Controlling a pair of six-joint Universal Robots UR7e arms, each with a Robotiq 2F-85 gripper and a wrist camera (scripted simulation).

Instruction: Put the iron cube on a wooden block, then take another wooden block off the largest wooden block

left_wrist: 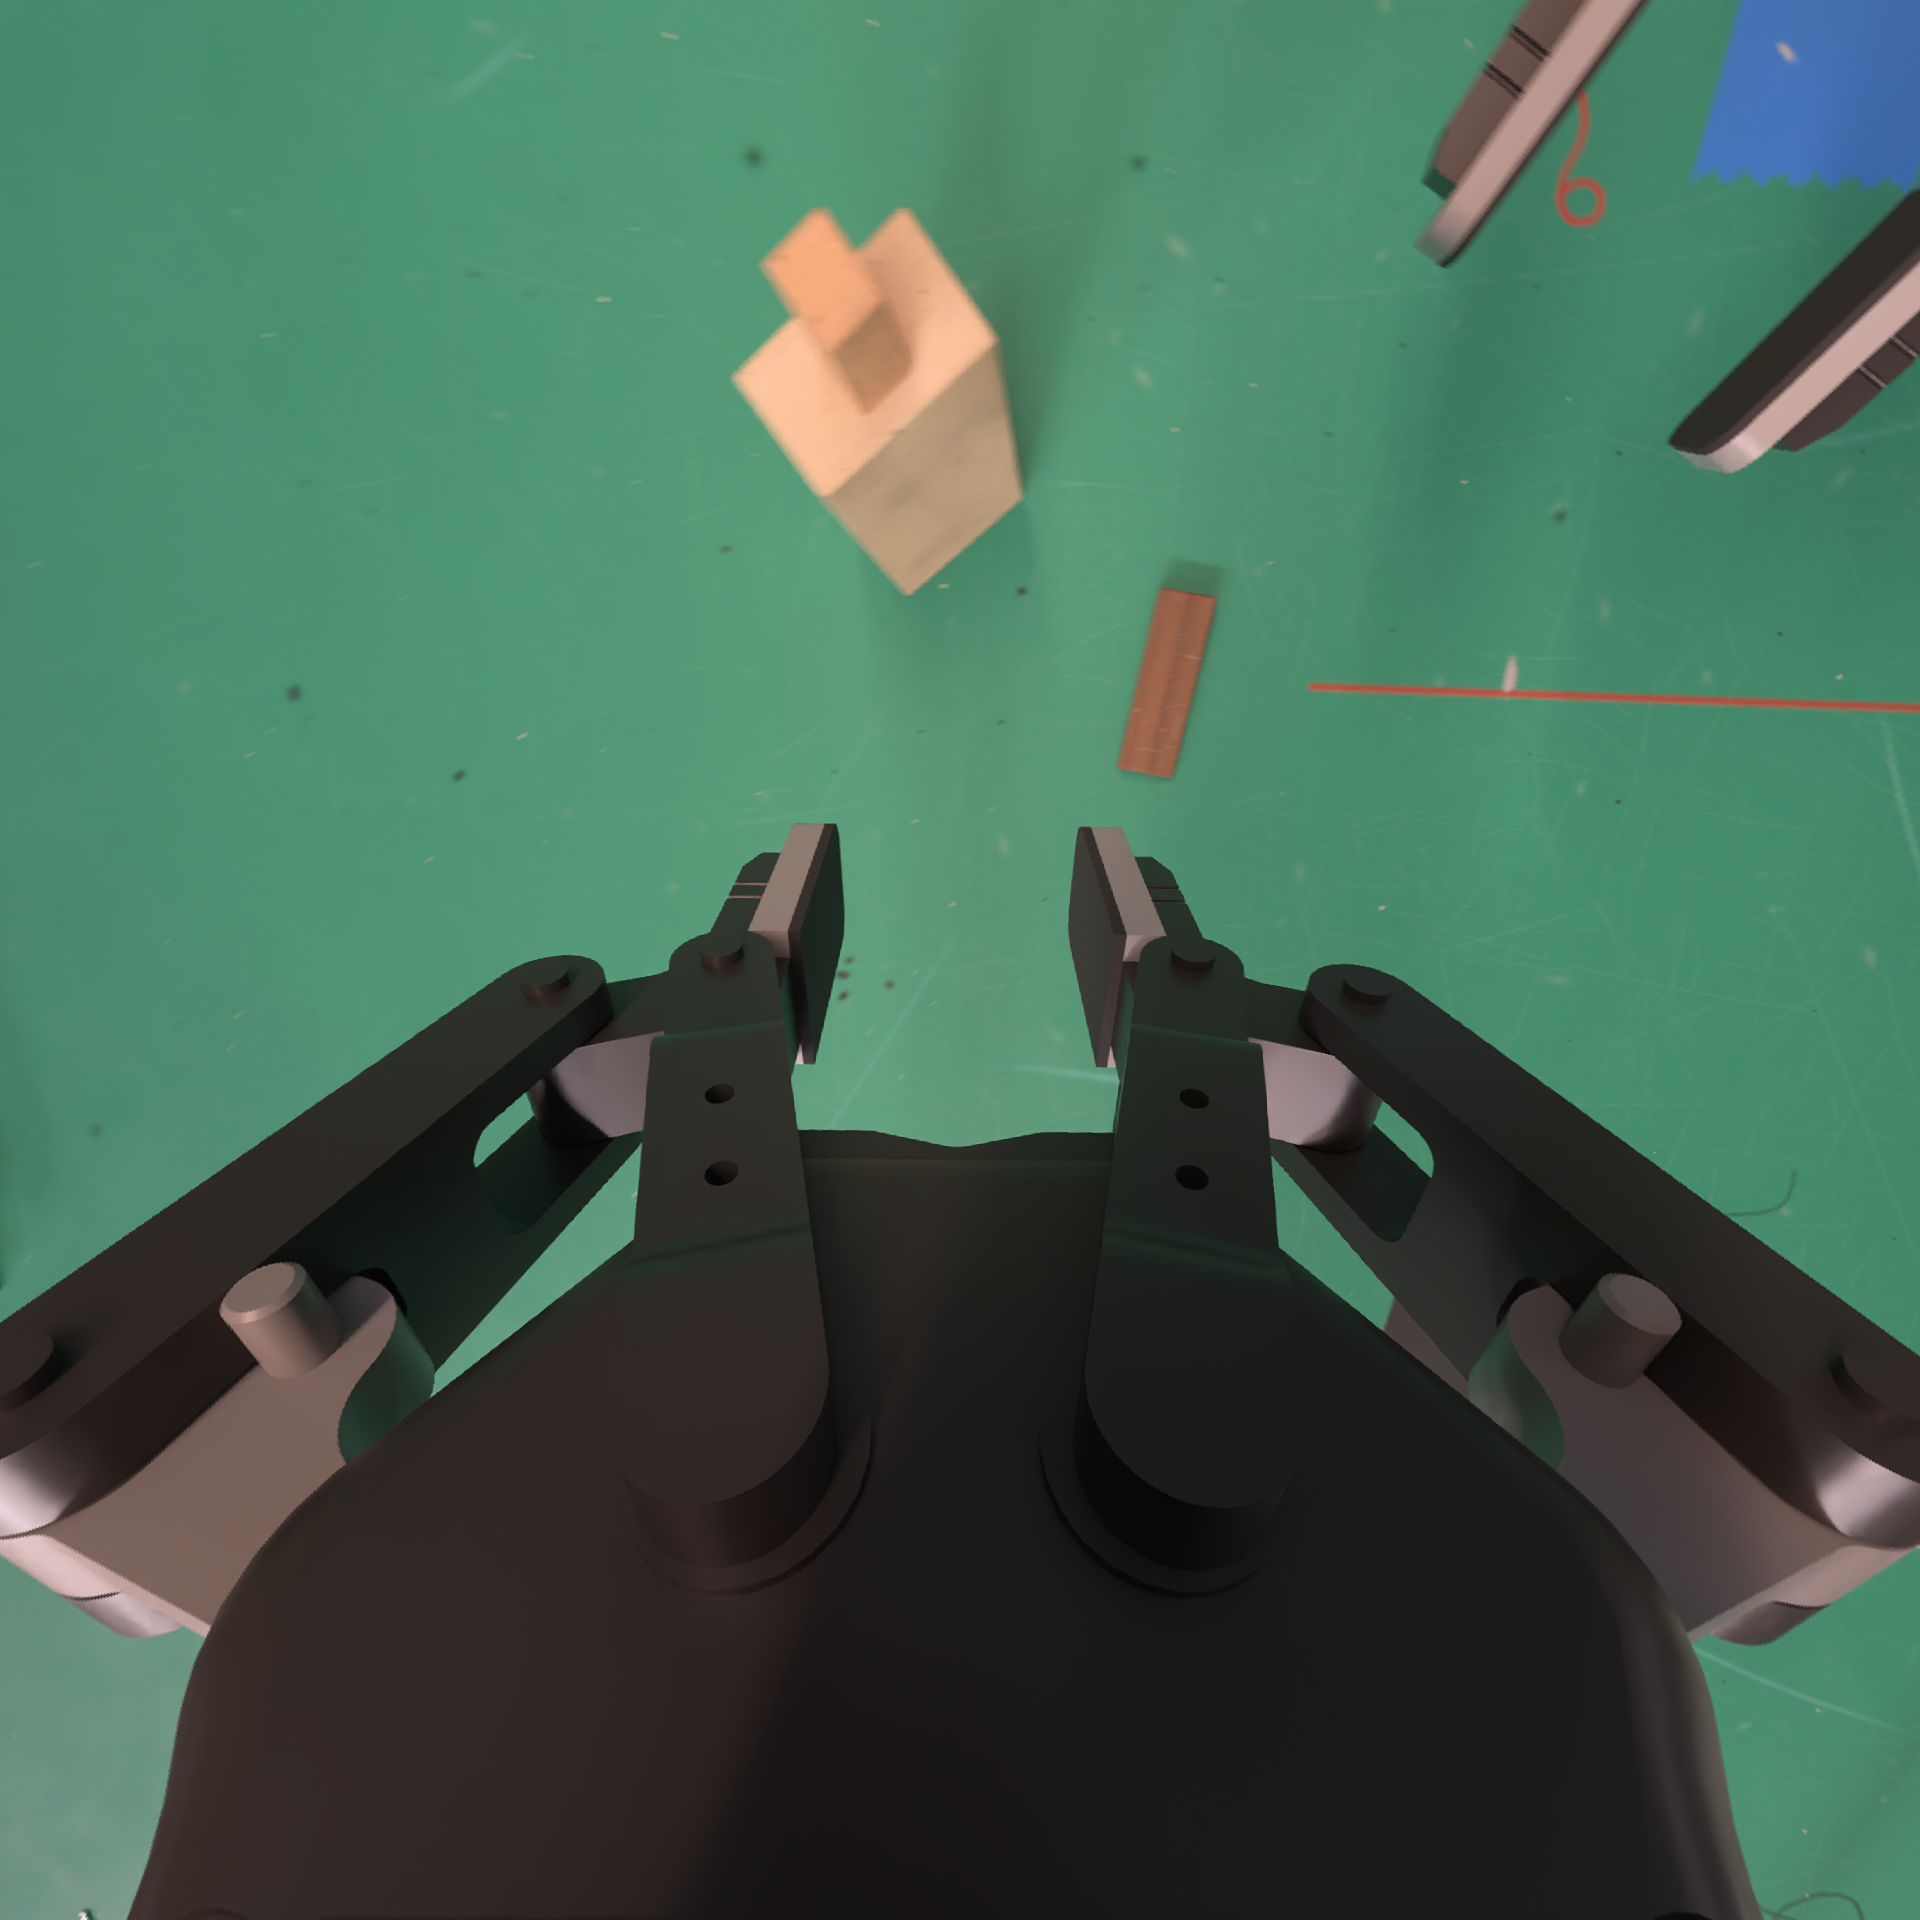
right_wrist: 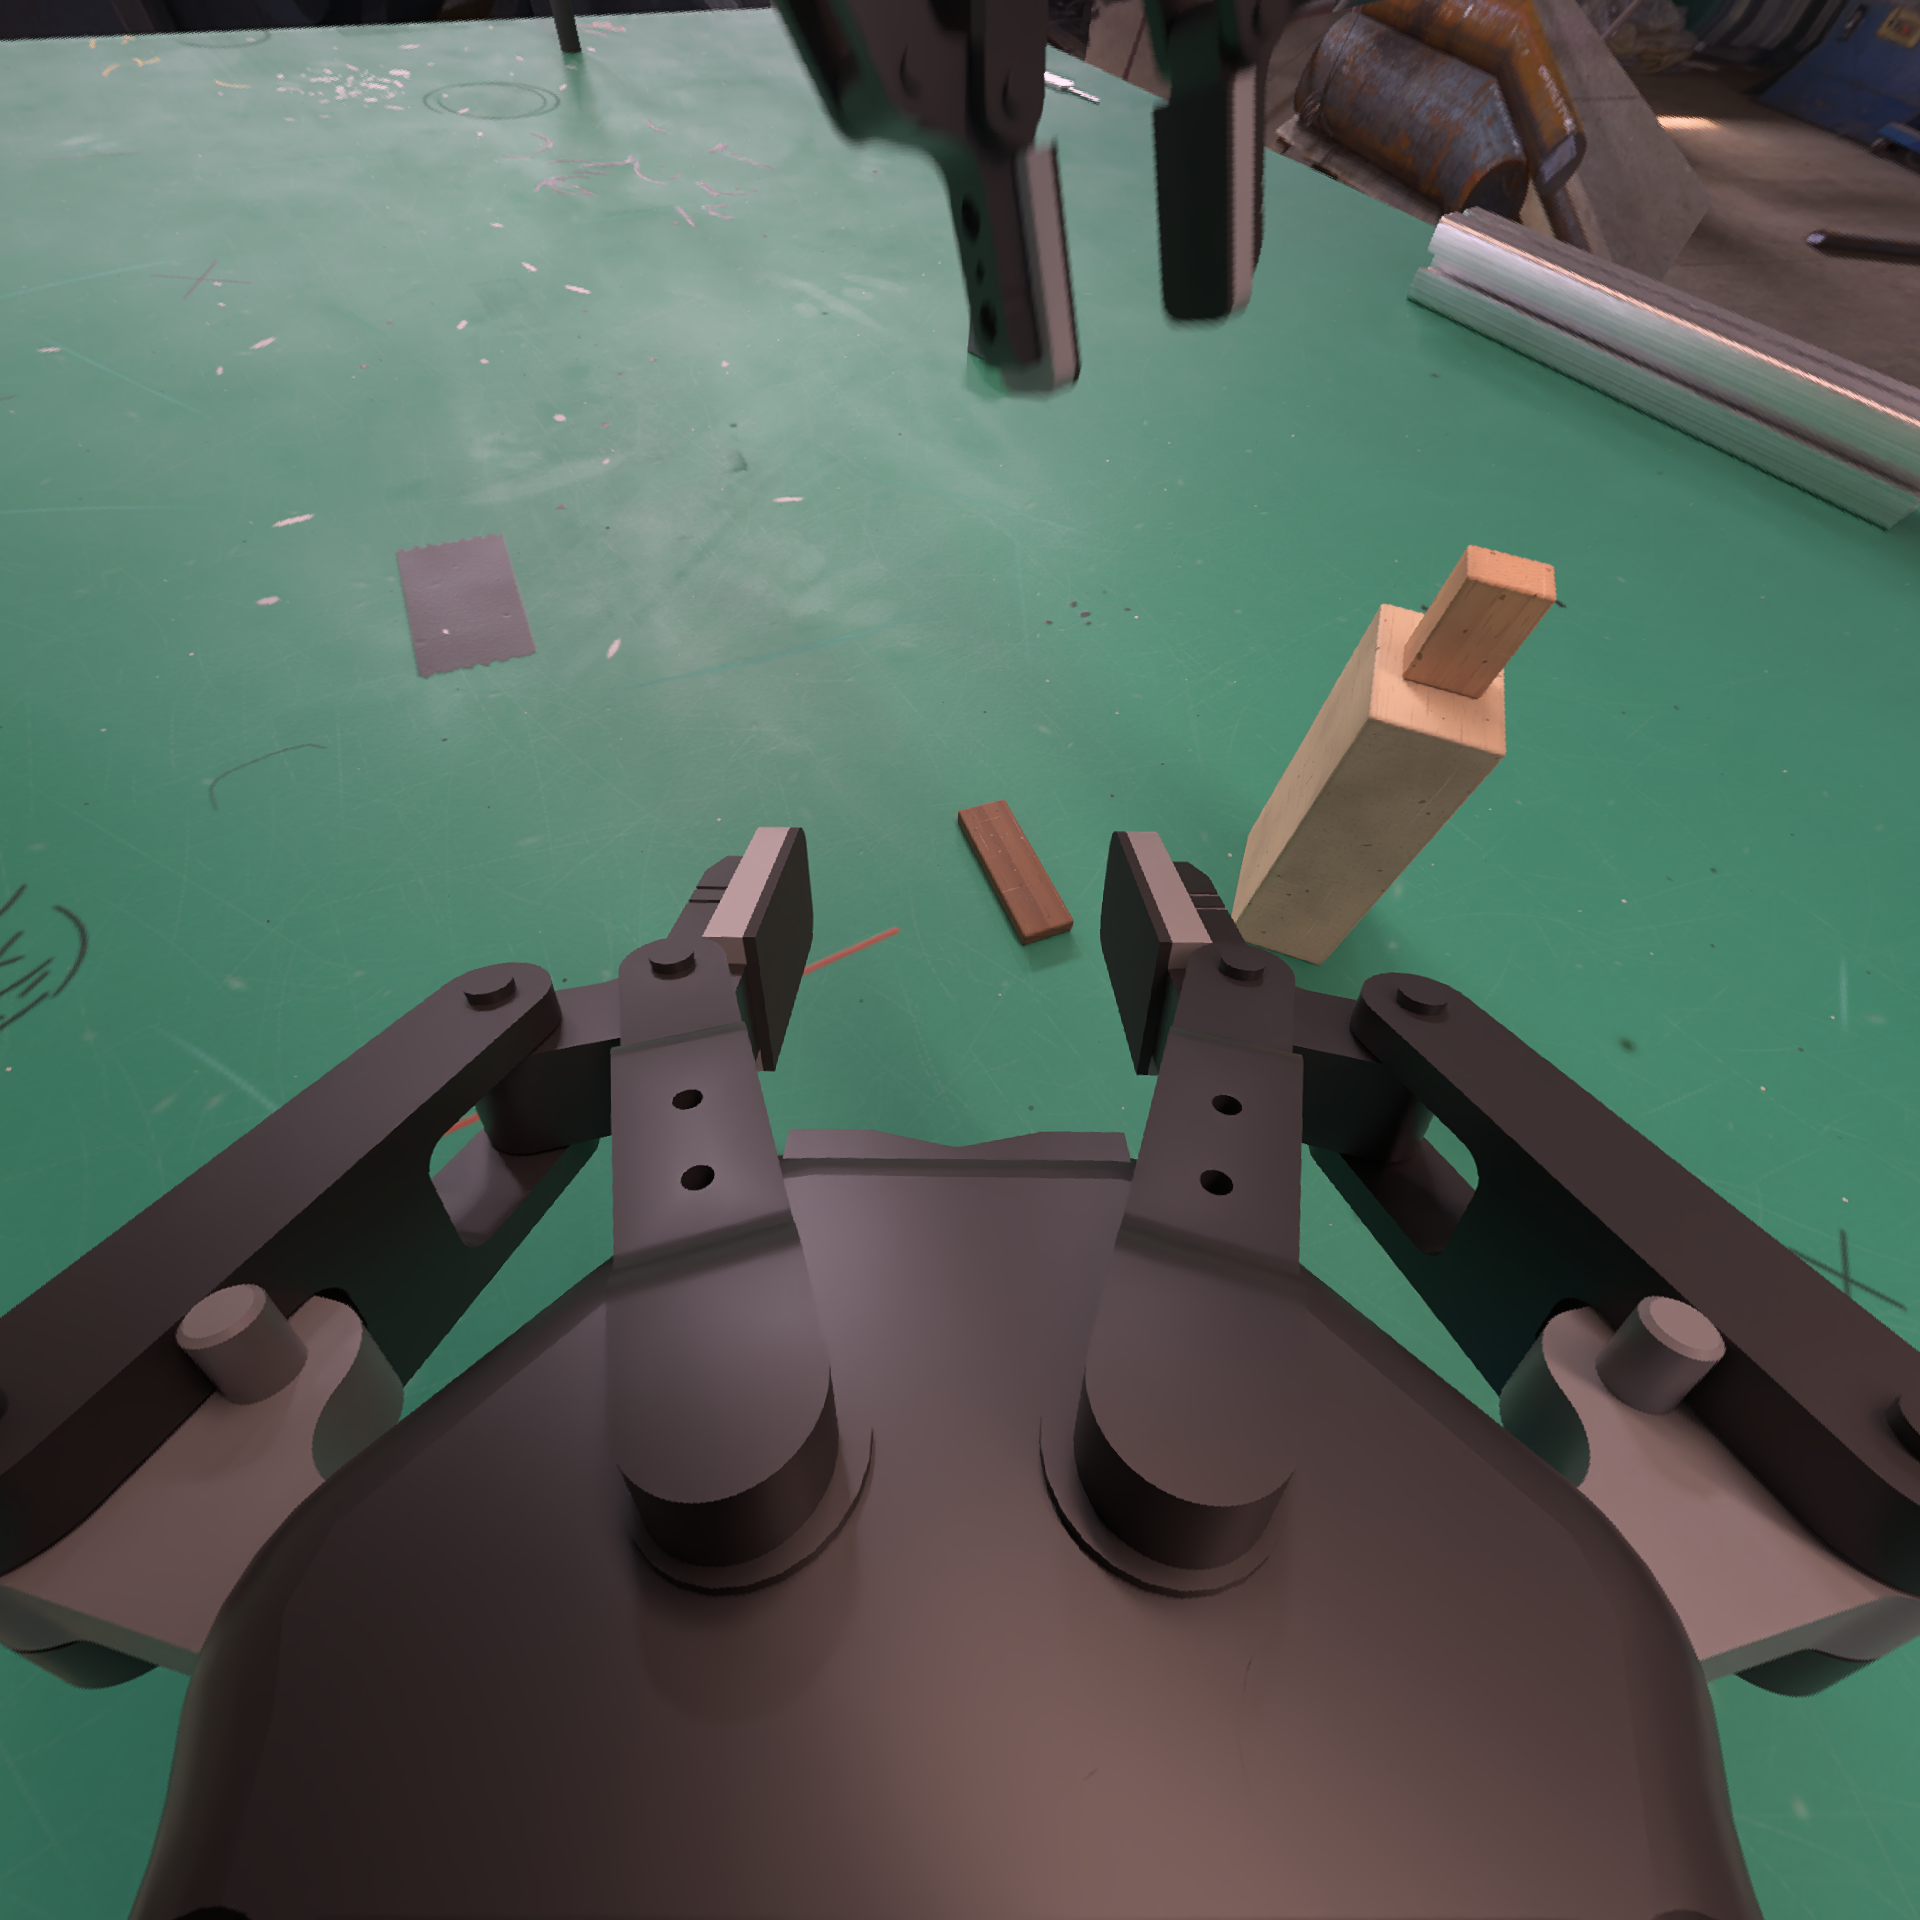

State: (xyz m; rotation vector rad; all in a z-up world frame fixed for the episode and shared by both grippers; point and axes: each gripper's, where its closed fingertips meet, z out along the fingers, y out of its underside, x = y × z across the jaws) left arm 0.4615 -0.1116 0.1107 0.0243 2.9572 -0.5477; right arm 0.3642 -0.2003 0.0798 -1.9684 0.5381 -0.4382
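- Left gripper: jaws parted a moderate gap, nothing between them, hanging above bare green worktop.
- Right gripper: jaws parted a bit wider, also holding nothing, low over the mat.
- Largest wooden block: pale, tall, standing on end in the open middle of the worktop, away from every edge I can see.
- Small wooden block: orange-tan, sitting on the top face of the pale block; in the right wrist view it overhangs one side of that face.
- Thin brown block: lying flat on the mat, just beside the pale block's base, not touching it. In the right wrist view it lies ahead of the gap between the right gripper's fingers.
- Iron cube: can't find it in either view.
- Left gripper also shows at the top of the right wrist view, fingertips above the mat, beyond the blocks.
- Aluminium rail lies along the far right edge of the worktop.
- Grey patch on the mat toward the left side; blue patch at the left wrist view's top right corner.
- Thin red line marked on the mat near the brown block.
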